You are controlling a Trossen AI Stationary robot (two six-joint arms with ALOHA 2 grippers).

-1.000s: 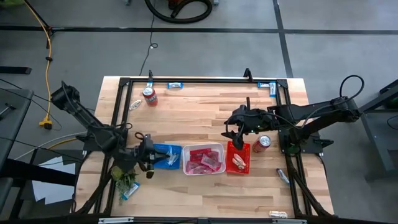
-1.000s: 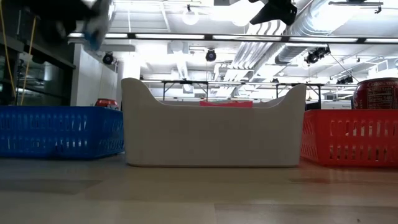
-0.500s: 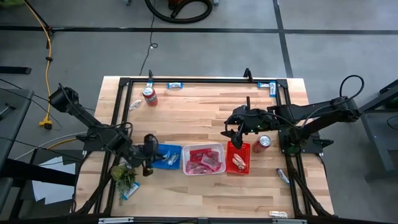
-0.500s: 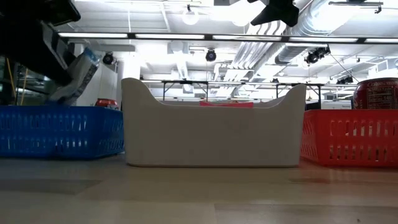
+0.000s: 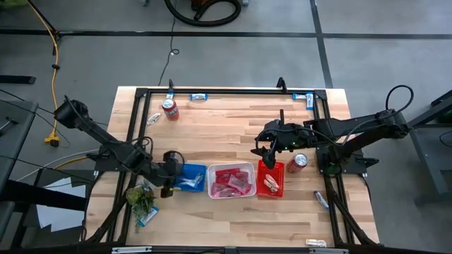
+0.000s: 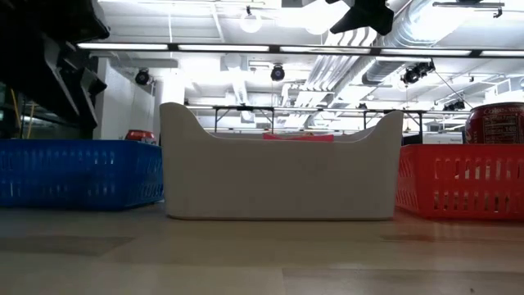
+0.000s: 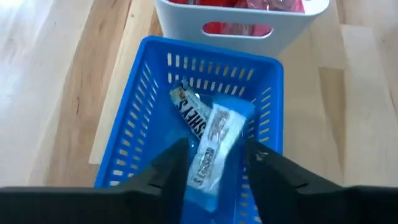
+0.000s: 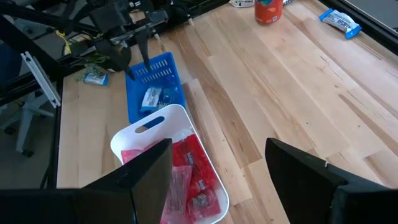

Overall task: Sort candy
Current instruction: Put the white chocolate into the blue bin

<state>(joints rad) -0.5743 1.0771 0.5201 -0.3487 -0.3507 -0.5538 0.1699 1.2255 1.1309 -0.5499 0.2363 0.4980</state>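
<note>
Left end effector [image 7: 214, 165] released over blue basket [image 7: 134, 140] – blue-and-white bar [image 7: 211, 146] between fingers, right end effector [image 8: 214, 165] released

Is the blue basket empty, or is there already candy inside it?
Not empty. The blue basket holds blue-and-white bars, seen between the open left claw fingers.

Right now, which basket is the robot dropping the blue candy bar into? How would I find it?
Look at the row of three trays near the table's front edge. The blue basket is at the left end, next to the white tray, under the left gripper. It is the only blue one, and it holds blue-and-white bars.
</note>
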